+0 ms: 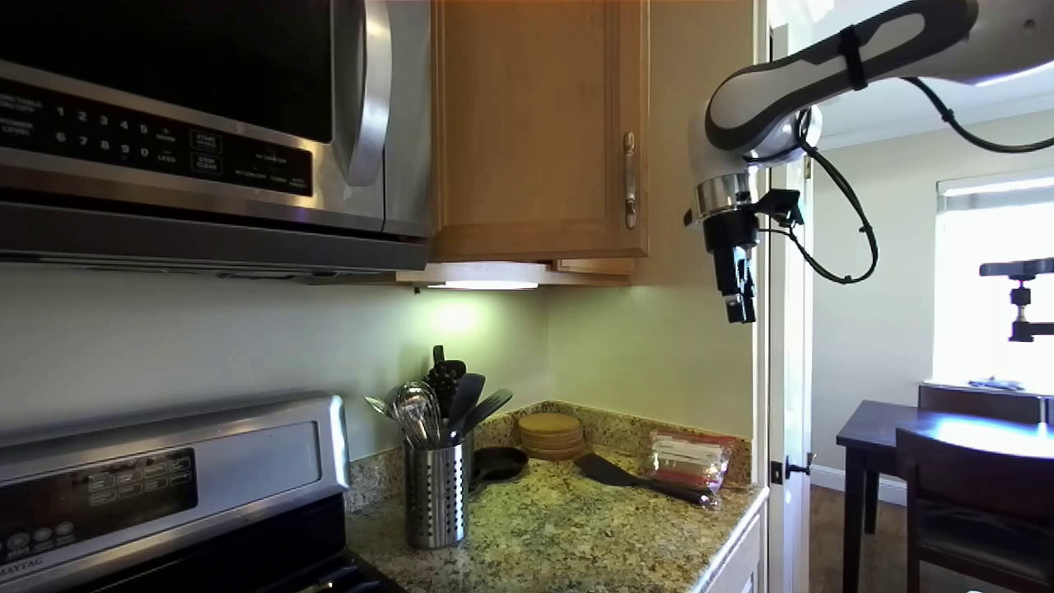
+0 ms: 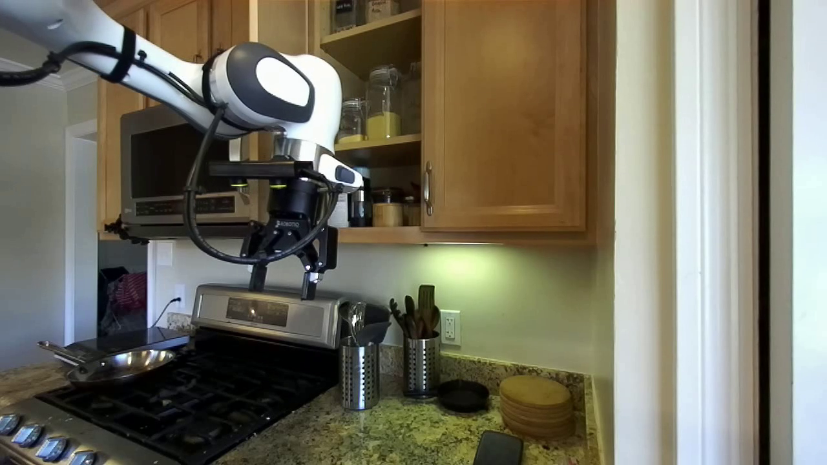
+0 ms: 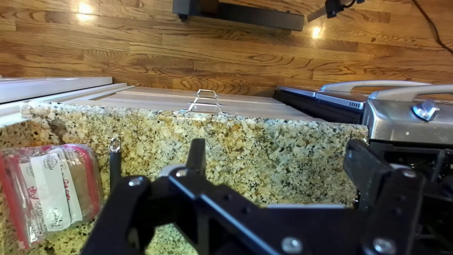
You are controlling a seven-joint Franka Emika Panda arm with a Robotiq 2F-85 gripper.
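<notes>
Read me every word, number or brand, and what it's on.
"MAYTAG": stove
"ROBOTIQ": end effector
"1 2 3 4 5": microwave
"6 7 8 9 0": microwave
"MORE": microwave
"LESS": microwave
"START": microwave
"STOP CLEAR": microwave
"POWER LEVEL": microwave
Too small or blurred: other keys, stove display, bag labels, top-shelf labels

The jointed white robot arm (image 2: 326, 93) has dark grey panels, and the two-fingered metal gripper (image 2: 283, 286) is black with silvery screws. The granite countertop (image 3: 265, 148) is speckled cream, ochre, grey and black. The clear rectangular plastic bag (image 3: 84, 177) shows pinkish-red borders and a white label (image 3: 53, 189) with red and dark lettering. The long-handled, flat-bladed spatula (image 1: 611, 473) is black, its handle tip silvery. The cylindrical steel utensil holder (image 1: 435, 498) is silver, patterned with rows of dark round holes. The stack of round flat discs (image 2: 536, 392) is mustard tan. The panelled wooden cabinet door (image 1: 535, 123) is honey brown; the wooden plank floor (image 3: 230, 60) is orange-brown with darker grain streaks.
</notes>
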